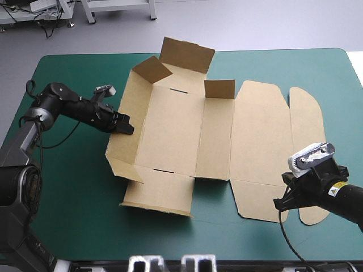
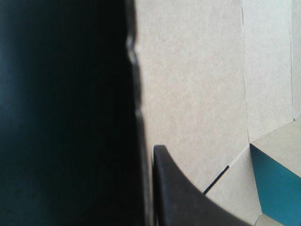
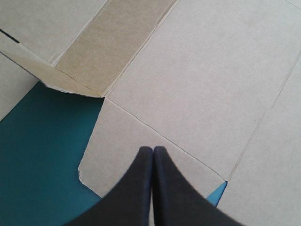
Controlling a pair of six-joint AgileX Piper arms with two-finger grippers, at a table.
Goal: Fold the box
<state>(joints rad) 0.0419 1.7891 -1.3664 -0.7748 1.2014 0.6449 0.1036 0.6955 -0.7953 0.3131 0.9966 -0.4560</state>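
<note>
The brown box (image 1: pixel 187 130) lies open on the teal-green table (image 1: pixel 68 192). Its left wall and far flaps stand raised, and the lid panels lie flat to the right. My left gripper (image 1: pixel 126 127) is at the top edge of the raised left wall. In the left wrist view, the board's edge (image 2: pixel 138 94) runs between the fingers, with one black finger (image 2: pixel 181 197) on the inner face, so the left gripper (image 2: pixel 146 188) is shut on the box. My right gripper (image 1: pixel 282 203) (image 3: pixel 153 151) is shut in a pointed arch, holding nothing, just over the lid's near flap (image 3: pixel 136 141).
The rounded lid tab (image 1: pixel 306 122) reaches toward the table's right edge. A short near flap (image 1: pixel 156 195) sticks out at the front left. Bare teal-green cover (image 3: pixel 42 155) lies beside the right gripper, between the flaps.
</note>
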